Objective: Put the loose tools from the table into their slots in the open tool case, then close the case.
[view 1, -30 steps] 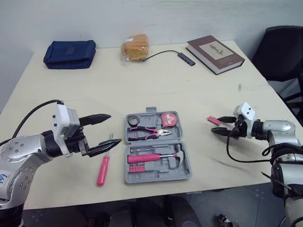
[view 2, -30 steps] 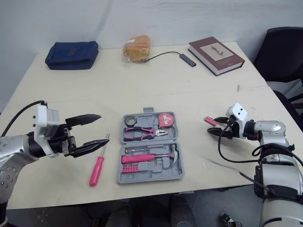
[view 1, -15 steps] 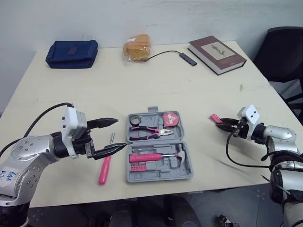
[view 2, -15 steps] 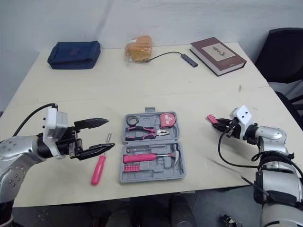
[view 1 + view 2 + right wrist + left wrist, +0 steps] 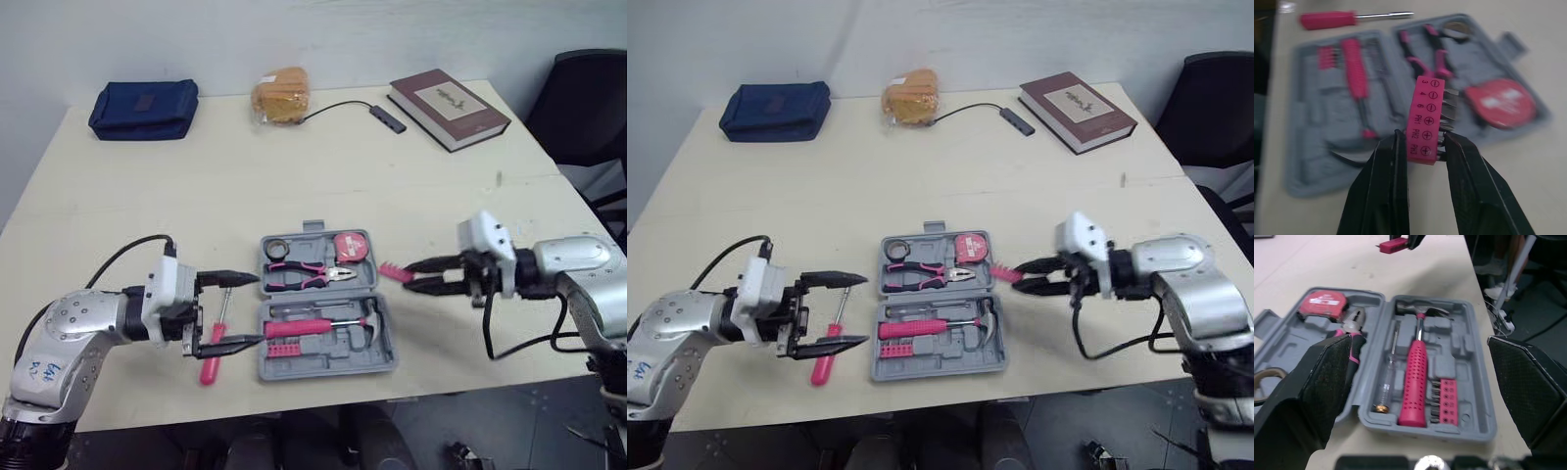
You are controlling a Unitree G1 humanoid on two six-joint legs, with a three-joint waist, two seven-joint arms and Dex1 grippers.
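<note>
While the open tool case (image 5: 345,345) is lying near the front edge of the table (image 5: 294,176), the head view is showing both arms reaching toward it. The left gripper (image 5: 257,309) is sitting just left of the case with its jaws spread wide and holding nothing. The pink screwdriver (image 5: 211,357) is lying on the table beside the case and is appearing between the two fingers; contact cannot be confirmed. The right gripper (image 5: 409,276) is sitting at the right edge of the case, with its jaws clamping a pink bit holder (image 5: 392,271) just beside the case rim. A blue pouch (image 5: 143,111), a bagged bread item (image 5: 280,95), a cable (image 5: 343,108) and a book (image 5: 449,100) are lying along the far side.

In the left wrist view, the left fingers (image 5: 1308,396) are standing far apart and framing the case. A hammer (image 5: 1415,382), pliers (image 5: 1354,328), a tape measure (image 5: 1322,303) and a bit strip (image 5: 1444,401) are sitting in their slots. The bit holder is showing beyond the case.

In the right wrist view, the right fingers (image 5: 1386,191) are pinching the bit holder at a narrow gap, with the case lying beyond it and the screwdriver beyond that.
</note>
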